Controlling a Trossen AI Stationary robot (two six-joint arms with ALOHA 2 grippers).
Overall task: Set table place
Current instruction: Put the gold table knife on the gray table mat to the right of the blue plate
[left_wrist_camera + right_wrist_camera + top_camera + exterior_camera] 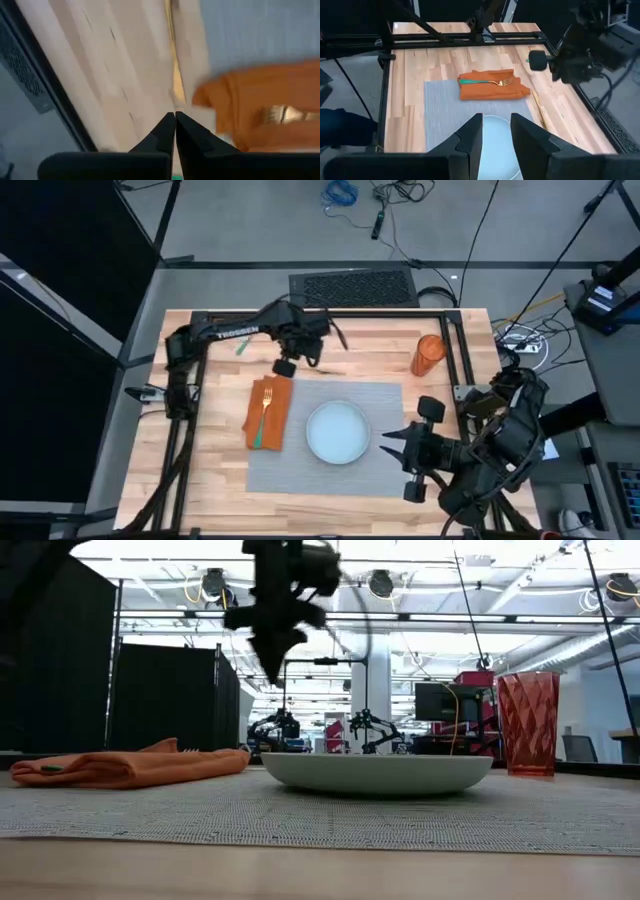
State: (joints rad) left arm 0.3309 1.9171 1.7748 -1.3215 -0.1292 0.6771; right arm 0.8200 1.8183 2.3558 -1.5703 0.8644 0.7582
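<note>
Placemat (325, 440) lies flat near the middle of the table (215, 460), grey weave, edges square to the planks.

Left to right in the high view: the left gripper (285, 367) hangs above the table just beyond the far end of the orange napkin (268, 412), apart from it. In its wrist view the two fingers meet at the tips with nothing between them, so clenched and empty. The napkin straddles the mat's left edge, and a gold fork (263, 415) with a green handle lies lengthwise on it. The pale plate (337, 431) sits on the mat, right of the napkin. An orange faceted tumbler (428, 354) stands on bare wood beyond the mat's far right corner. The right gripper (392, 445) rests low at the mat's right edge, pointing at the plate, fingers parted, holding nothing.

Judgement: fork, napkin, plate and glass look placed; a gold knife or spoon lies on bare wood beyond the mat's far edge.

Risks:
- Left gripper is close to the napkin's far end. A low sweep across it could snag the cloth, drag it and roll the fork off.
- Right fingers face the plate rim. Any forward drift could push the plate across the weave or ruck the mat.
- Tumbler is tall; a right-arm swing toward the far side could tip it.
</note>
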